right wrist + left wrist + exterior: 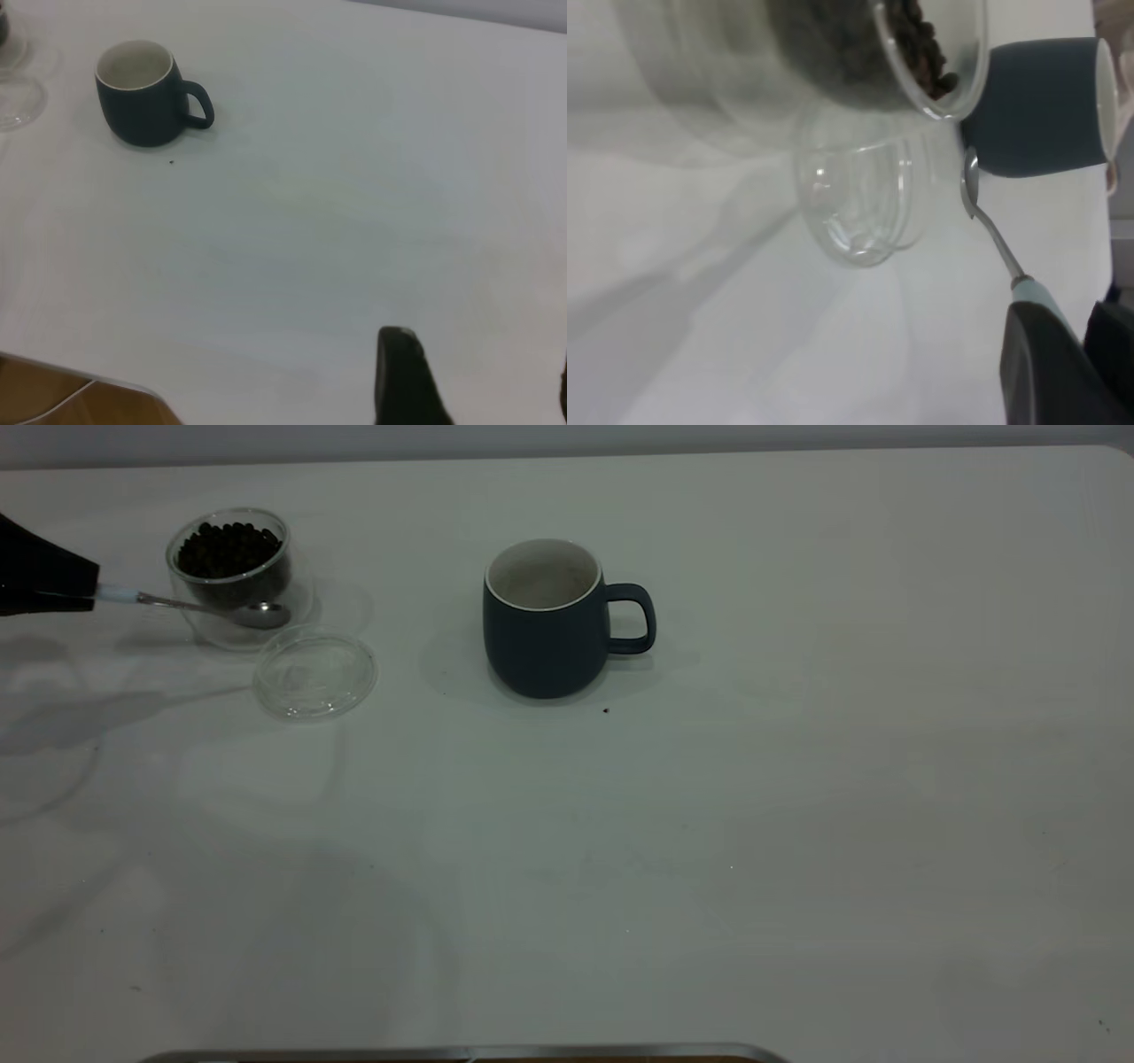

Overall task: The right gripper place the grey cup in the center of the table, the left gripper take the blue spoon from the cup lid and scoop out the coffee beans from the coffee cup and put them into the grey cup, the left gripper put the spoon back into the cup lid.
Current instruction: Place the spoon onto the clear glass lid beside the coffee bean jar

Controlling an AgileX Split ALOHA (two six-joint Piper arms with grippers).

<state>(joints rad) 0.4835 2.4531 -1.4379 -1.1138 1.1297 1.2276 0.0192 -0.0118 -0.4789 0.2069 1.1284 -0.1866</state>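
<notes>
Holding spoon [208, 607] | left tool [84, 593] cropped | right tool [478, 390] barely visible

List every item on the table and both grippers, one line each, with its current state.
Grey ceramic cup: upright, looks empty.
Clear glass coffee cup: upright, uncovered, holding coffee beans.
Clear plastic cup lid: flat on the table, nothing in it.
Blue-handled metal spoon: held, bowl beside the glass.
Left gripper: shut on the spoon handle.
Right gripper: open, away from everything.

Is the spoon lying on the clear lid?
No, the left end effector holds the spoon up beside the glass cup; the lid is bare.
</notes>
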